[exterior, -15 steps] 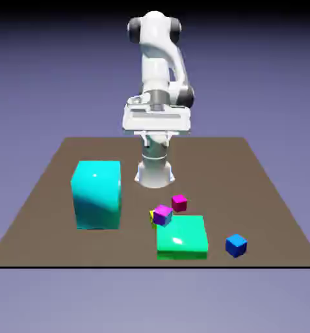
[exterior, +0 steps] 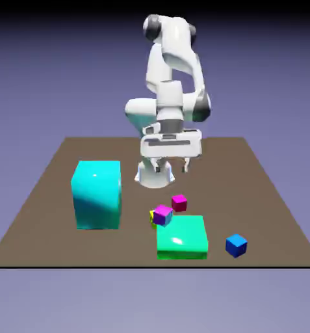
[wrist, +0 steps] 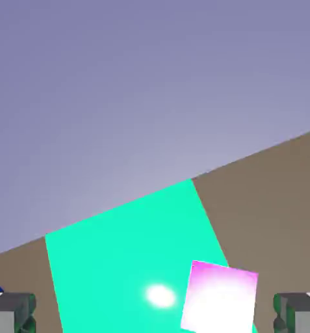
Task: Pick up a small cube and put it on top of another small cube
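Brown table (exterior: 209, 185), open gripper (exterior: 171, 168) above.

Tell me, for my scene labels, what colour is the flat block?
Bright green, showing best in the exterior view.

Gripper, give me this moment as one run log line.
gripper: open, nothing held | hot-pink cube: on table, not picked up | green block: on table | stacking: not yet done

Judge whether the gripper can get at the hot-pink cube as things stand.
Probably yes: the gripper hangs open above the table, and nothing shows on top of the hot-pink cube, though the green block sits close by.
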Controlling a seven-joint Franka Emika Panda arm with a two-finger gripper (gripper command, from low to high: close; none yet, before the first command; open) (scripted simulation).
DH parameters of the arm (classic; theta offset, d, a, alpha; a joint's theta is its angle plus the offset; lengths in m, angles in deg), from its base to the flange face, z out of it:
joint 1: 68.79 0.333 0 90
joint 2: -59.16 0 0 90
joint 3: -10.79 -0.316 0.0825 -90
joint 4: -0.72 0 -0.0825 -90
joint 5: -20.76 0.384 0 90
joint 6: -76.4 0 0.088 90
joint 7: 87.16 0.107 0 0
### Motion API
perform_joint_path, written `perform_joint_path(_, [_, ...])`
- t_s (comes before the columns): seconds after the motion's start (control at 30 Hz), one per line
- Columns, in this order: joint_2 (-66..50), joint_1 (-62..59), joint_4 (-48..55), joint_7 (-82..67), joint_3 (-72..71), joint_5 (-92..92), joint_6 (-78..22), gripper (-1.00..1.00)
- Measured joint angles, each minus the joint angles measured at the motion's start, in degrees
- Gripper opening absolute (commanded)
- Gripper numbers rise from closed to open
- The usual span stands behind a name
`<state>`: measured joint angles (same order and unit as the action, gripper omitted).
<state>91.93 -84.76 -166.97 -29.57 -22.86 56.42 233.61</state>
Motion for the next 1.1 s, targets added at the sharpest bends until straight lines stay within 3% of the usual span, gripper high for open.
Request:
perform_joint_path(0.67, [0.1, -20.5, -8.2, 18.6, -41.4, 43.9, -20.7, 0.00])
perform_joint_path(1.1, [-20.7, 2.3, -3.7, 6.7, -16.5, 51.9, -4.1, 0.00])
